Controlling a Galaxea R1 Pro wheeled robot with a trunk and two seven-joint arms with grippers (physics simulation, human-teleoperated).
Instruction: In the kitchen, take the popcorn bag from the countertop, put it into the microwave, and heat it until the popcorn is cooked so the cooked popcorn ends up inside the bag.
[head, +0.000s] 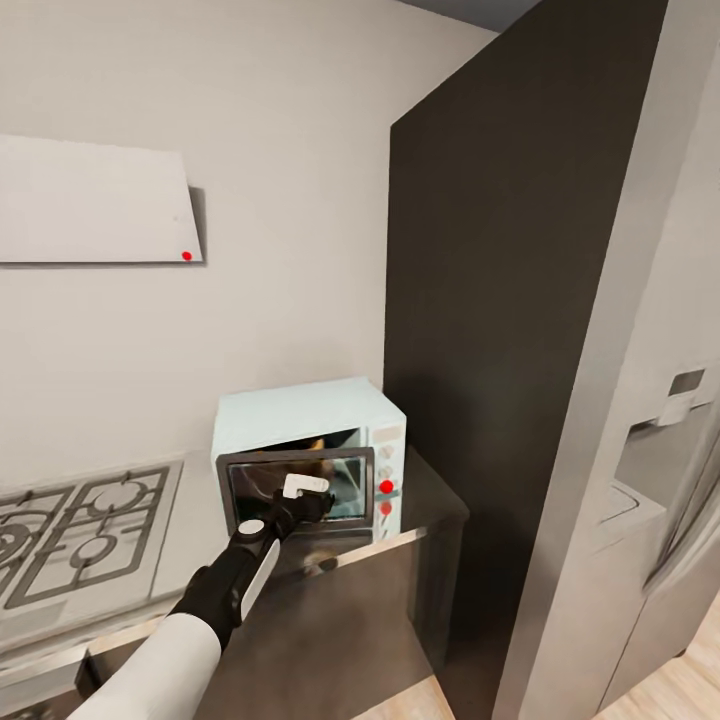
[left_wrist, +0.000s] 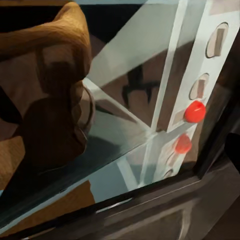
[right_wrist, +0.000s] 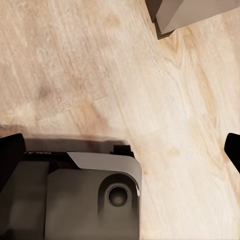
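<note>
Tall dark cabinet (head: 500, 330): stands just beside the microwave on its control-panel side, so there is little room there. A wide arm swing could knock it.

Bench (head: 340, 620): glossy grey top carrying the microwave at its back corner, with the gas hob (head: 75, 535) alongside. A push on the door could slide the light box back along this smooth surface.

Microwave (head: 300, 415): pale blue, its dark-framed door looking slightly ajar in the head view, though the angle is poor and I would not swear to it. If the door is not fully latched, heating may not start.

Left arm (head: 215, 590): reaches across the bench to the door front. A skewed approach could press the glass rather than the frame, or brush the knobs.

Popcorn bag (left_wrist: 47, 90): the orange-tan sack sits inside the microwave cavity, seen through the glass in the left wrist view, close to the door. Being so near the front, it could be pinched or tipped as the door swings shut, spilling kernels out of the bag.

Left gripper (head: 300, 495): at the door glass; whether its fingers are apart or together cannot be told from these views.

Right gripper (right_wrist: 120, 150): hangs over the wooden floor (right_wrist: 100, 65) beside the robot base, fingers spread wide with nothing between them, well apart from the work.

Red indicator (left_wrist: 194, 111): on the control strip beside the knobs. A mistaken press or turn here would set the wrong heating.
</note>
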